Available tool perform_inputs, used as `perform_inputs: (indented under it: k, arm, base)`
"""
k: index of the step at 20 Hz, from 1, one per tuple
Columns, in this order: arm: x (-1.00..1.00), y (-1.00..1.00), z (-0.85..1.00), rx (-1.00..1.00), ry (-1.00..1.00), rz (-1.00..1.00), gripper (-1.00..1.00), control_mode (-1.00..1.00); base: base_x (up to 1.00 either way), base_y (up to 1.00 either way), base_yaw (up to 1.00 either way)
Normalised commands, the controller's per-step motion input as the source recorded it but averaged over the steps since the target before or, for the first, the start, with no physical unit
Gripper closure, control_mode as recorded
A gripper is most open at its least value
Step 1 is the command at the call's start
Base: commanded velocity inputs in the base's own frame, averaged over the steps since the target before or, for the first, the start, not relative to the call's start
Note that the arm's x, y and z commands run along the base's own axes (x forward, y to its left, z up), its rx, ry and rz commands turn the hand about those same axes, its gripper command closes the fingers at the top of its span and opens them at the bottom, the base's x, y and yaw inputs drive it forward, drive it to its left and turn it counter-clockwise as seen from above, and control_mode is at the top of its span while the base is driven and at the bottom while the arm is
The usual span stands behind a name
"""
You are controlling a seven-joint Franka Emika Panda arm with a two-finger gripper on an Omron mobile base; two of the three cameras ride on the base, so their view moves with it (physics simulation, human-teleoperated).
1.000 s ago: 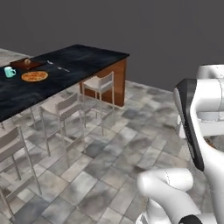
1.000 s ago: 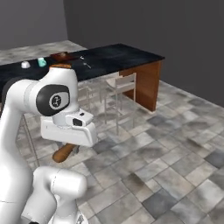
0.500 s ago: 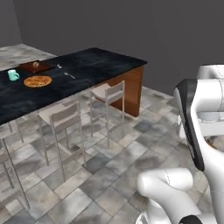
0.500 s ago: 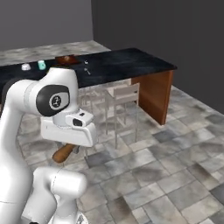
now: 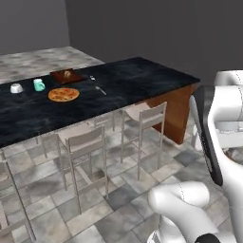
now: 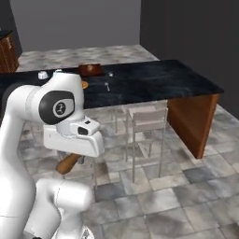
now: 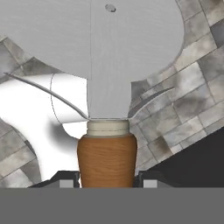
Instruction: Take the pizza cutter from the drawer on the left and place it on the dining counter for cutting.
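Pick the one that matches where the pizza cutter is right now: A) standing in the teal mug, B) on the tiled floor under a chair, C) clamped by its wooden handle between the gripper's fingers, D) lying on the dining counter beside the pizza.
C: in the hand view the gripper is shut on the brown handle of the pizza cutter, whose grey wheel sticks out over the tiled floor, well short of the dining counter.

The gripper (image 7: 107,180) is clamped on the pizza cutter (image 7: 109,83), its 2 dark fingertips (image 7: 65,179) pressed against either side of the handle's lower end. The white arm folds back low over its base, hand tucked beneath the elbow.
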Motion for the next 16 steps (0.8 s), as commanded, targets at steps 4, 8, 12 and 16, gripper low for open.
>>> perform_inputs:
  k: [4,8,12,16]
  arm:
    - [0.00,0.00,0.00,0.00,0.00,0.00,1.00,1.00]
    - [0.00,0.00,0.00,0.00,0.00,0.00,1.00,1.00]
    - [0.00,0.00,0.00,0.00,0.00,0.00,1.00,1.00]
    - [0.00,0.00,0.00,0.00,0.00,0.00,1.00,1.00]
  base:
    - [1.00,-0.19,0.46]
    - [0.98,-0.29,0.42]
    - [0.70,-0.44,0.30]
    - [0.59,-0.38,0.16]
